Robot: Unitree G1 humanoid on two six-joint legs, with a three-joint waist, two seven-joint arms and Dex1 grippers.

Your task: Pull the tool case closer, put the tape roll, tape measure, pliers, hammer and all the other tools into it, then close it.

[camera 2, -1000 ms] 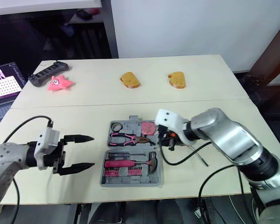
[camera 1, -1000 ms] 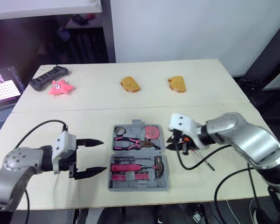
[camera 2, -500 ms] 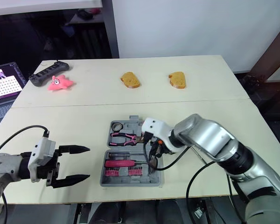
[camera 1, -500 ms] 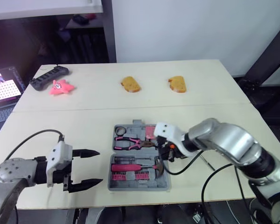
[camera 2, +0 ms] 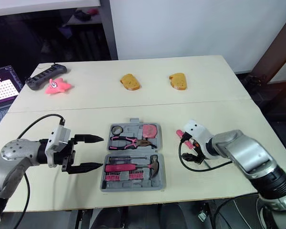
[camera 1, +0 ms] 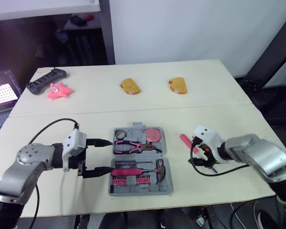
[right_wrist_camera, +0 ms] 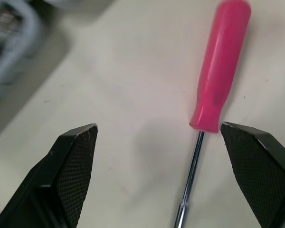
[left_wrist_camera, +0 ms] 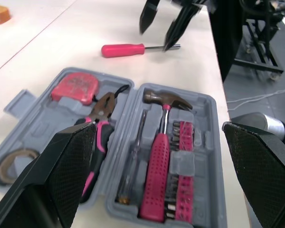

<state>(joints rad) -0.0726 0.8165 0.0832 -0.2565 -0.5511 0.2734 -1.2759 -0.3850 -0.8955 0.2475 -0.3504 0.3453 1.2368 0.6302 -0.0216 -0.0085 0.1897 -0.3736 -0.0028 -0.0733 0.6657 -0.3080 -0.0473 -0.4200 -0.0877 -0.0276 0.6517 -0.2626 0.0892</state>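
Observation:
The grey tool case (camera 1: 168,188) lies open in front of me. It holds a tape roll (camera 1: 121,133), pink-handled pliers (camera 1: 132,145), a pink tape measure (camera 1: 154,135), a hammer (camera 1: 162,166), a clear-handled screwdriver (camera 1: 127,171) and several bits. A pink-handled screwdriver (camera 1: 187,142) lies on the table to the right of the case, also in the right wrist view as a pink screwdriver (right_wrist_camera: 222,90). My right gripper (camera 1: 200,159) hovers just over its shaft, open and empty. My left gripper (camera 1: 107,156) stands open at the case's left edge, holding nothing.
At the back lie two bread-like pieces (camera 1: 130,86) (camera 1: 178,85), a pink star toy (camera 1: 56,90) and a black controller (camera 1: 43,80). A laptop (camera 1: 0,93) stands off the table's left. A seam (camera 1: 219,106) crosses the table behind the case.
My right gripper swung from over the case's right side back to the right and opened above the loose screwdriver. My left gripper came closer to the case's left edge.

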